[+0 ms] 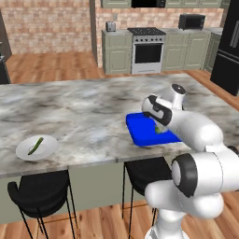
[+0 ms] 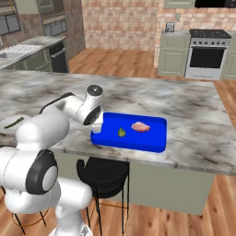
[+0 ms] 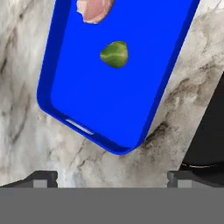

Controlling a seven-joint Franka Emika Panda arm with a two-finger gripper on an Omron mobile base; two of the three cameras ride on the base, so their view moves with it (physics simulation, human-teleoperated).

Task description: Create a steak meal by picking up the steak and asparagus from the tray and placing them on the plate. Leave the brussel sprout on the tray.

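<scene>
lighting: even, bright, rendered | shadows: faint ones lying under the tray (image 2: pixel 156 145) | glare: none showing | focus: hand view appearing soft, blocky

The white arm reaches forward with elbow bent, wrist turned down, its pincer (image 3: pixel 112 177) spread wide, holding nothing.

A rendered home kitchen. Marble island counter (image 1: pixel 84 112) up front with black stools (image 1: pixel 39 198) beneath; far back, steel oven (image 1: pixel 148 51), green cabinets (image 1: pixel 116 51), brick wall (image 1: pixel 46 23), wooden floor (image 1: pixel 51 65).
</scene>
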